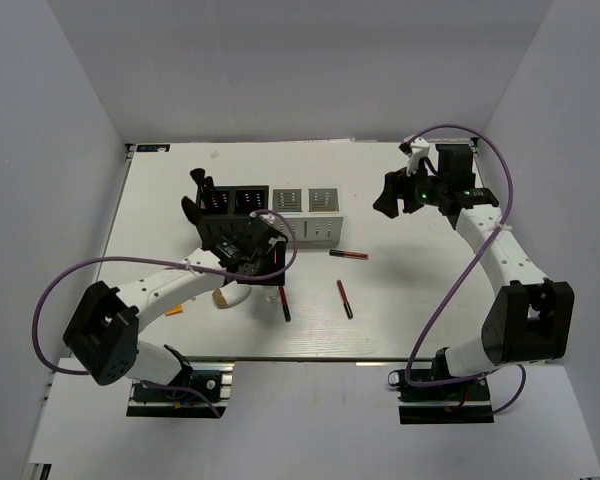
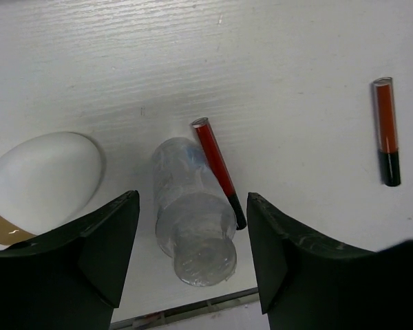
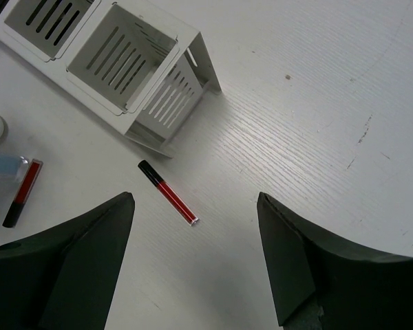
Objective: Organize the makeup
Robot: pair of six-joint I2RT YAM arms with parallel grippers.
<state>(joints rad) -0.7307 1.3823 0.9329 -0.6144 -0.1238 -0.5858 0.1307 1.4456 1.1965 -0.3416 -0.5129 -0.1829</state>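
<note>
A tiny clear bottle (image 2: pixel 193 213) stands upright between the fingers of my open left gripper (image 2: pixel 193 247), with a gap on each side. A red-and-black stick (image 2: pixel 219 172) rests against the bottle, and the white egg-shaped sponge (image 2: pixel 45 175) lies to its left. A second stick (image 2: pixel 386 130) lies farther right. My right gripper (image 3: pixel 196 254) hangs open over bare table near a third stick (image 3: pixel 168 192). In the top view my left gripper (image 1: pixel 260 262) is in front of the organizers and my right gripper (image 1: pixel 390 195) is at the back right.
A black slotted organizer (image 1: pixel 220 205) and a white one (image 1: pixel 310 212) stand side by side at the back centre, with black brush handles (image 1: pixel 200 185) rising from the black one. A small orange tube (image 1: pixel 173 310) lies beside the left arm. The table's front edge (image 2: pixel 193 306) is just below the bottle.
</note>
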